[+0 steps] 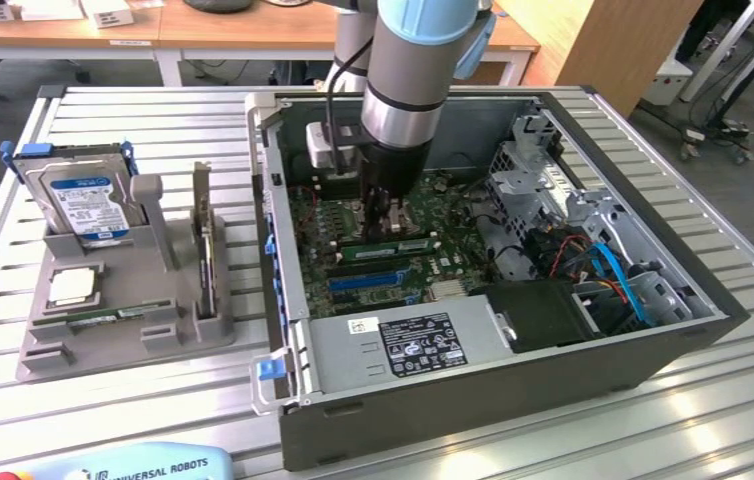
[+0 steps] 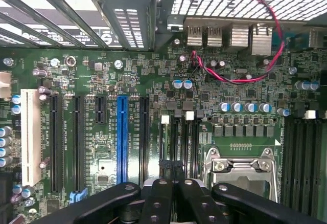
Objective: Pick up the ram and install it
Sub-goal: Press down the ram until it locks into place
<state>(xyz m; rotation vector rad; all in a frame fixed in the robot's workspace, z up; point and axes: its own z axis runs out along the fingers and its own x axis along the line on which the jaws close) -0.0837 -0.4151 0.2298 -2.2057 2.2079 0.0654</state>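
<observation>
- One pincer [image 1: 385,215] sat low inside the case [image 1: 484,380], over the motherboard [image 2: 204,96], fingers [image 2: 162,203] closed together.
- Ram [image 1: 391,246] lay in a motherboard slot just below the fingertips.

Exterior view high above the open computer case [image 1: 511,330]; wrist view close over its motherboard [image 2: 153,86].

Readable text: "UNIVERSAL ROBOTS" in dark letters on the light-blue teach pendant [image 1: 124,465], well away from the gripper [image 1: 387,222], at the table's near edge | power supply label [image 1: 407,345], near the gripper: print too small to read | hard drive's blue-white label [image 1: 86,205]: unreadable | motherboard [image 2: 204,98] silkscreen: illegible
</observation>
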